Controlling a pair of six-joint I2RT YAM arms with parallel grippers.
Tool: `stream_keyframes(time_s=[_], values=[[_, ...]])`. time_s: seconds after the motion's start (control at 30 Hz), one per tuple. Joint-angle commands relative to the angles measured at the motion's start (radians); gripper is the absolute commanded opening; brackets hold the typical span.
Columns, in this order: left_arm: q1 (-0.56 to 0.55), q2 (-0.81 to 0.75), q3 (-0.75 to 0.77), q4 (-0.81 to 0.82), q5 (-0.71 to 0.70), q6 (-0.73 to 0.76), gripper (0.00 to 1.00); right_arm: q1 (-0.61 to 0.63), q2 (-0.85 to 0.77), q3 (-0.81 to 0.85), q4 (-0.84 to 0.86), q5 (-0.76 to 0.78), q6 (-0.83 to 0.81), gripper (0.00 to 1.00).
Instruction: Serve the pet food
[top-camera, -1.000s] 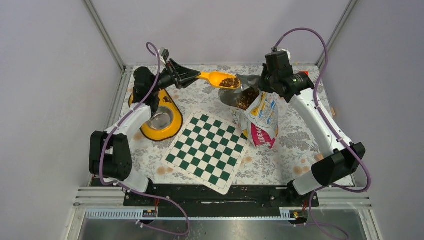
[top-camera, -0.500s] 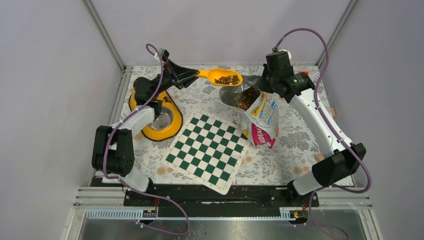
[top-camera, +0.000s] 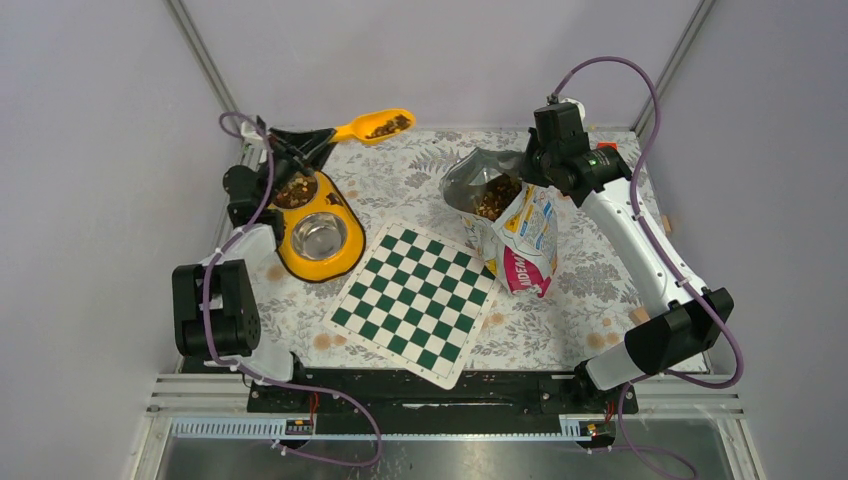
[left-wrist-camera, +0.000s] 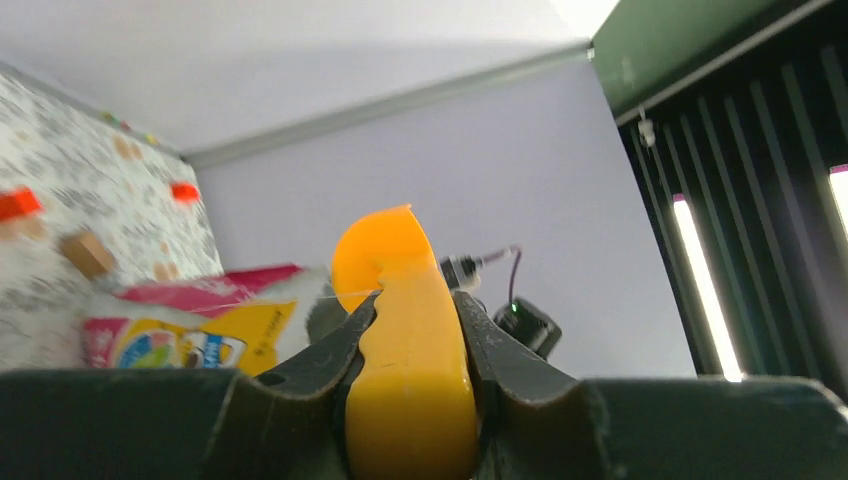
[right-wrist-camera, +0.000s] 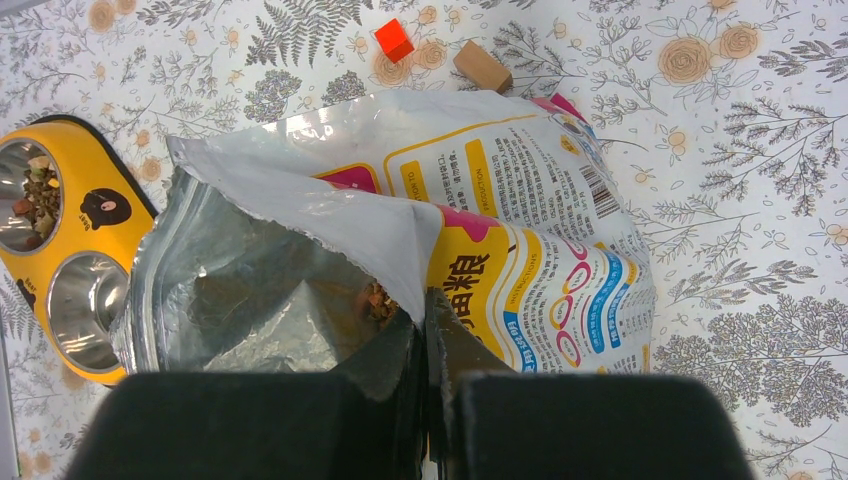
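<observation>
**Kibble in scoop, far left**

Top: small brown kibble pieces (top-camera: 386, 125) in orange plastic scoop (top-camera: 362, 129), long axis left-right, bowl end pointing right
Left wrist: left gripper (left-wrist-camera: 410, 308) pinches its handle
Right wrist: right gripper (right-wrist-camera: 425, 318) clamps printed foil bag (right-wrist-camera: 540, 230) rim, "粮" legible

From the left wrist, the scoop (left-wrist-camera: 405, 350) hides its own kibble (top-camera: 388, 124) and part of the food bag (left-wrist-camera: 180, 330). From the right wrist, the feeder (right-wrist-camera: 75, 165) left of the bag is cropped.

Brown kibble (top-camera: 492, 197) is heaped in the open bag (top-camera: 525, 240), the raised scoop (top-camera: 352, 129) and the feeder (top-camera: 346, 212), along the far edge of the table (top-camera: 590, 290)
</observation>
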Motion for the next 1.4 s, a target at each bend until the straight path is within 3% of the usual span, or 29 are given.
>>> stream_keyframes(time_s=[0.0, 0.43, 0.77, 1.07, 1.37], values=[[0.102, -0.059, -0.042, 0.092, -0.098, 0.062, 0.00, -0.006, -0.050, 0.016, 0.119, 0.027, 0.016, 0.00], [0.350, -0.038, -0.215, 0.154, -0.183, 0.161, 0.00, -0.008, -0.041, 0.022, 0.119, 0.035, -0.001, 0.00], [0.459, -0.044, -0.298, 0.038, -0.275, 0.232, 0.00, -0.017, -0.040, 0.029, 0.119, 0.042, -0.015, 0.00], [0.478, -0.141, -0.302, -0.336, -0.380, 0.428, 0.00, -0.019, -0.043, 0.021, 0.119, 0.043, -0.016, 0.00], [0.477, -0.180, -0.254, -0.574, -0.471, 0.531, 0.00, -0.021, -0.043, 0.024, 0.119, 0.029, -0.018, 0.00]])
